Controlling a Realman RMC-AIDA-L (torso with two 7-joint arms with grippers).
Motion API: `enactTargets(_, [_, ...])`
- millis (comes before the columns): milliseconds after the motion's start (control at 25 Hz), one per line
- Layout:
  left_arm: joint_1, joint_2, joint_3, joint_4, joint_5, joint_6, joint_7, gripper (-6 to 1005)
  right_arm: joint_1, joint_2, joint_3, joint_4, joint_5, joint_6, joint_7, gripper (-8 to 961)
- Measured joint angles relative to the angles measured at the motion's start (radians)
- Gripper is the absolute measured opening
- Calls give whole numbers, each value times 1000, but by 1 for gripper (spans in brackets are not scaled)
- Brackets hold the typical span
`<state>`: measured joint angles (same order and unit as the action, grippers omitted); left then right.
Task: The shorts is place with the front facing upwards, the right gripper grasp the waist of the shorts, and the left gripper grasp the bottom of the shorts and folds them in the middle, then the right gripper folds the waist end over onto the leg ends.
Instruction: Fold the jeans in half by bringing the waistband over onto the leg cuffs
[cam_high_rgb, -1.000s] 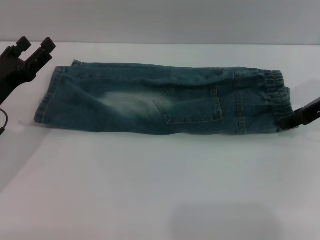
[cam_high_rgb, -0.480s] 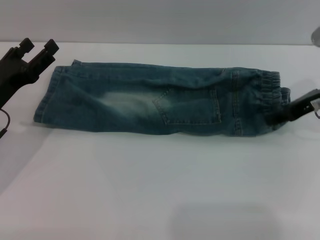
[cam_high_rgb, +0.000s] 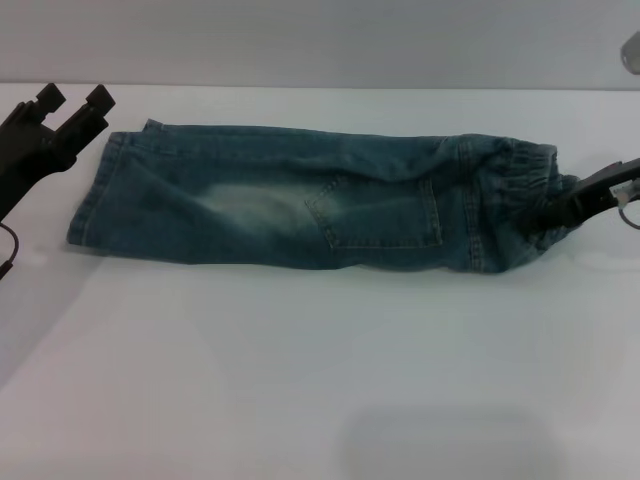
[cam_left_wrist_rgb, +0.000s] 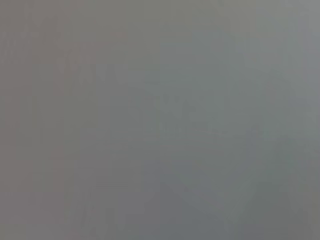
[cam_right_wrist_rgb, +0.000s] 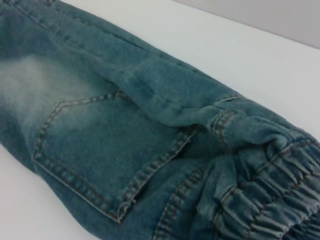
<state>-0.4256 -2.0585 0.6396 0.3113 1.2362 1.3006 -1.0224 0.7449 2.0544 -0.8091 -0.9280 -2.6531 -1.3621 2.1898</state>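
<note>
Shorts (cam_high_rgb: 320, 200), one pair, folded lengthwise, right end effector (cam_high_rgb: 560, 212) part open at waistband, left end effector (cam_high_rgb: 72, 108) spread apart.

The shorts (cam_high_rgb: 310, 205) lie folded lengthwise on the white table (cam_high_rgb: 320, 380), leg ends (cam_high_rgb: 92, 195) toward the left and the gathered waist (cam_high_rgb: 525, 190) toward the right (a patch pocket faces up near the middle). The right gripper (cam_high_rgb: 562, 208) is at the waist, its fingers part open at the bunched fabric. The left gripper (cam_high_rgb: 68, 100) hangs just beside the leg ends, fingers spread, not touching the denim.
</note>
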Motion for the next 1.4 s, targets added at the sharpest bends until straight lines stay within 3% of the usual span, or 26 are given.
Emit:
enactTargets(800, [-15,-1,0,-11,-2,-29,22,817,-10,10,-23,25,5,68,-31,547])
enactTargets(1240, [-14,-1,0,-13,3,-37,27,818,-13,11,-23,44,27,91,-72,97])
enactTargets(1400, [-17,-1,2,-31,4,-37,51,818,-25,6,-22,32,64,75,-87,3])
